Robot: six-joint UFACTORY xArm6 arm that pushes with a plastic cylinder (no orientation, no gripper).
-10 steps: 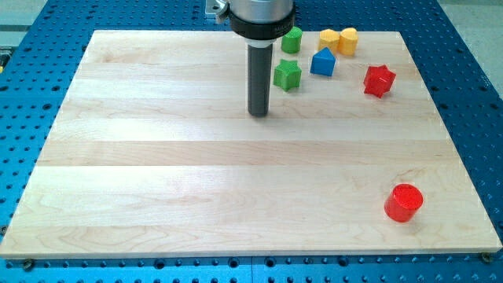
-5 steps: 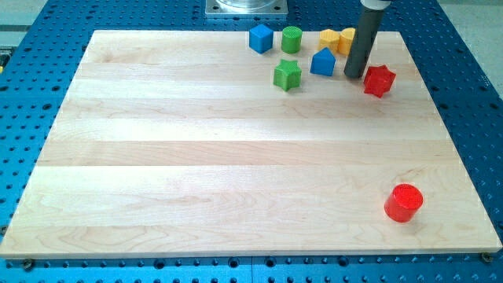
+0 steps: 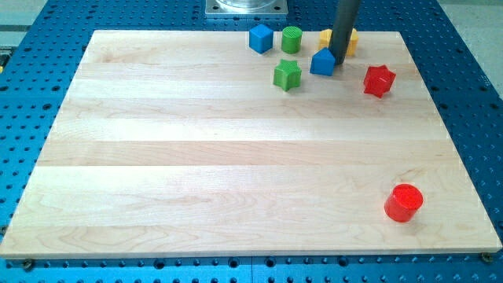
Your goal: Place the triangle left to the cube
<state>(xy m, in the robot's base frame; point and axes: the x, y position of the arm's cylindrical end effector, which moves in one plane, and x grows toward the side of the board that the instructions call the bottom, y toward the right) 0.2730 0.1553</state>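
Note:
The blue triangle block [image 3: 321, 63] sits near the view's top, right of centre. The blue cube [image 3: 261, 38] lies to its upper left, near the board's top edge. My tip [image 3: 339, 62] is right against the triangle's right side. The dark rod rises from there and covers part of the yellow blocks behind it.
A green cylinder [image 3: 291, 38] stands between the cube and the triangle. A green star [image 3: 288, 75] lies left of the triangle. Two yellow blocks [image 3: 328, 36] are behind the rod. A red star [image 3: 379, 80] is to the right and a red cylinder [image 3: 404, 203] at the bottom right.
My tip moved from left of the green star to the red star's left, then back left and up against the triangle's right side. The blocks have not visibly moved.

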